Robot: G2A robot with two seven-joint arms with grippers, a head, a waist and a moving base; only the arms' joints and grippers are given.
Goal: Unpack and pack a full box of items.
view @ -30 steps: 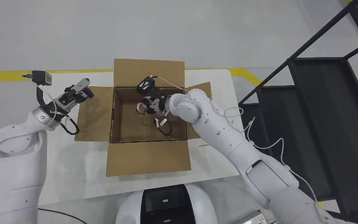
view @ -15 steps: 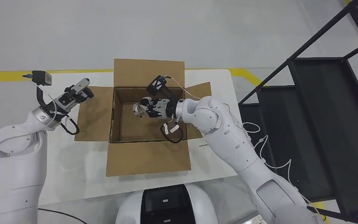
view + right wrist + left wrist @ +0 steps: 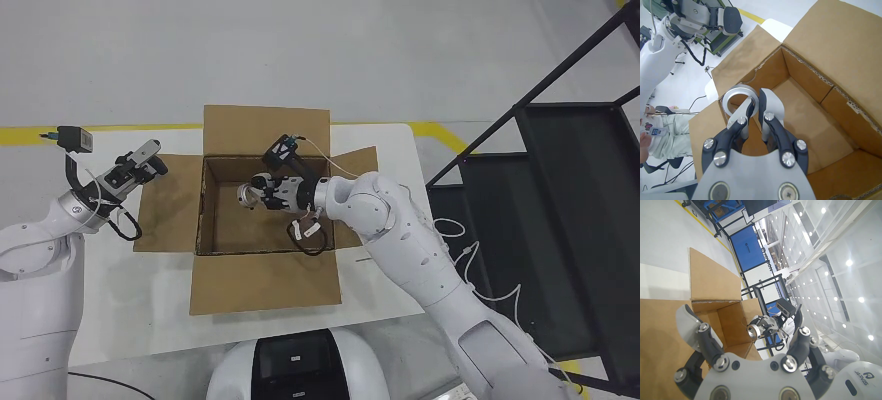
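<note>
Floor: you have pale grey, smooth floor all round, with a yellow line painted across it behind the table.
Table: a white top, lit evenly.
Shelving: a black metal rack stands just beside the table's right end (dark shelves, upright posts).
Partitions: in the left wrist view you see blue panels and a white perforated panel in black frames.
Ceiling: high and white, dotted with round lamps, all lit.
Trolley: a green-framed one on castors.
</note>
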